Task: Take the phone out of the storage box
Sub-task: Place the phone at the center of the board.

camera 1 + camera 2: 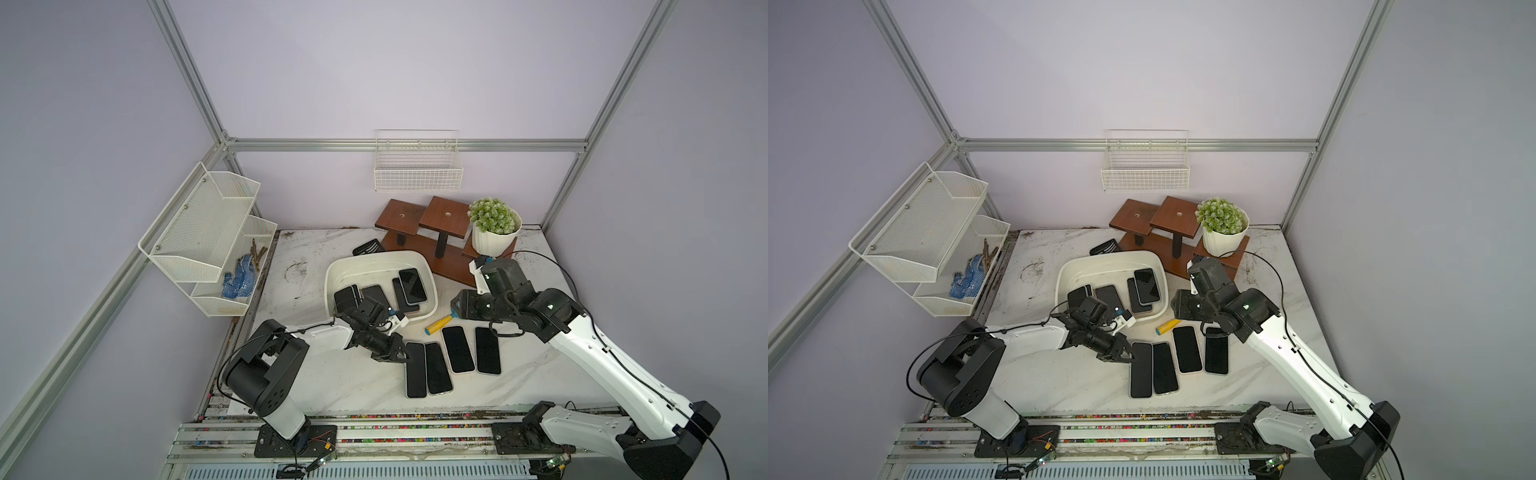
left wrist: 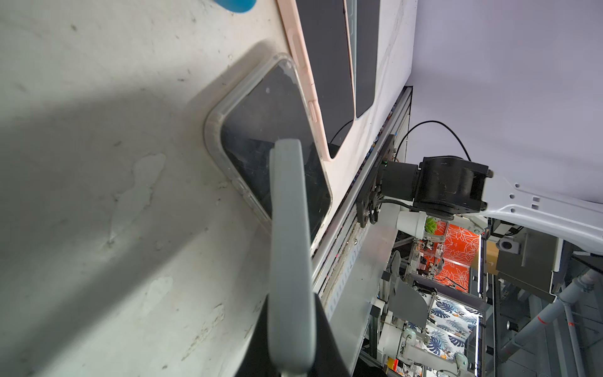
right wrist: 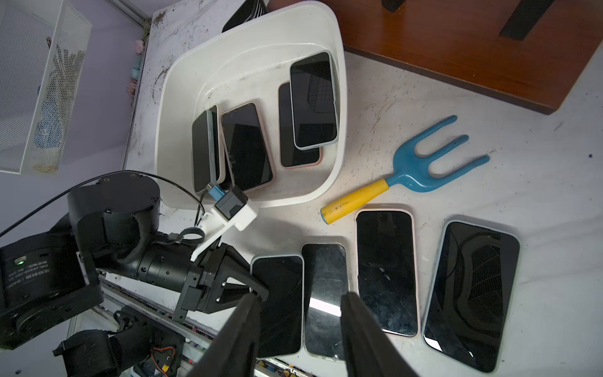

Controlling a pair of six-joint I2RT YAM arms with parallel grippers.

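The storage box (image 1: 332,274) (image 1: 1061,276) (image 3: 169,98) is a shallow white tub in the middle of the table. Several dark-screened phones lie in it, the top one (image 1: 413,284) (image 3: 313,98) leaning on its right wall. Several more phones lie in a row on the table in front of it. My left gripper (image 1: 401,356) (image 1: 1128,356) (image 3: 259,292) (image 2: 287,147) is shut, its tips at the left edge of the leftmost table phone (image 1: 415,370) (image 3: 280,303). My right gripper (image 1: 459,305) (image 3: 300,297) hovers open above that row, holding nothing.
A garden fork (image 1: 438,325) (image 3: 408,169), blue with a yellow handle, lies between box and phone row. Behind stand a wooden stand (image 1: 440,232) and a potted plant (image 1: 494,230). A wire basket (image 1: 417,166) hangs on the back wall. A mesh rack (image 1: 208,237) hangs at left.
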